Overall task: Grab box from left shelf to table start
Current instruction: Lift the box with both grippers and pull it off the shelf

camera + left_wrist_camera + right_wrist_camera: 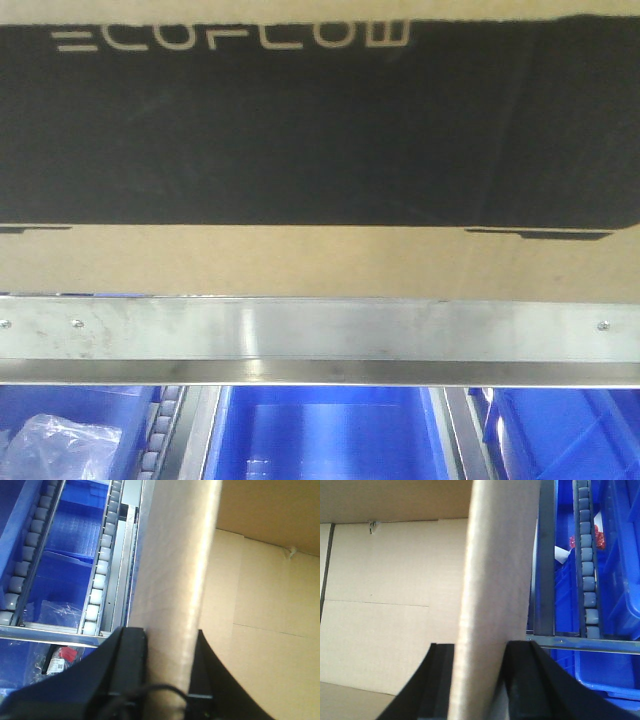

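Box (320,262) is at the left shelf (320,340), filling the front view edge to edge. Its black ECOFLOW panel (320,130) faces out and its bottom edge runs right along the top of the steel front rail. Blue bins (330,440) sit on the level below the rail, and the left one has a crumpled plastic bag (60,445) in it.

Left fingers (122,672) are pinching the box's upright side wall, one outside and one inside the open cardboard. It's tight on the outside, with a roller track (97,575) just beside the wall.

Right fingers (532,680) have the same deal, clamped on the opposite wall with cardboard between them. A steel upright (546,555) stands just beside that wall, and more rollers (587,565) run past it. The inside of the box is roomy on both sides.
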